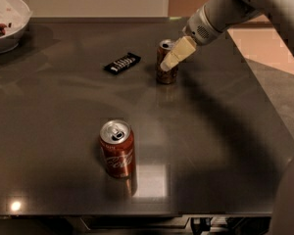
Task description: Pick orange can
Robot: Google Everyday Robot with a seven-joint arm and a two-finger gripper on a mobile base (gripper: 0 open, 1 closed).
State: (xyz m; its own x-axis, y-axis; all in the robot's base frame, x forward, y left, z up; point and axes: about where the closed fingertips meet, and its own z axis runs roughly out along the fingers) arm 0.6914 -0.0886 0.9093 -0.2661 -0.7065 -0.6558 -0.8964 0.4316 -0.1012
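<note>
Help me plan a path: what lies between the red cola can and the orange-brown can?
Bare dark tabletop, in the camera view; the cream gripper is at the orange-brown can.

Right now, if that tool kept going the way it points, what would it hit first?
The orange can. The tool, over the far right part of the table, slants down and left, and its tip overlaps the can's upper side; I cannot tell whether they touch.
</note>
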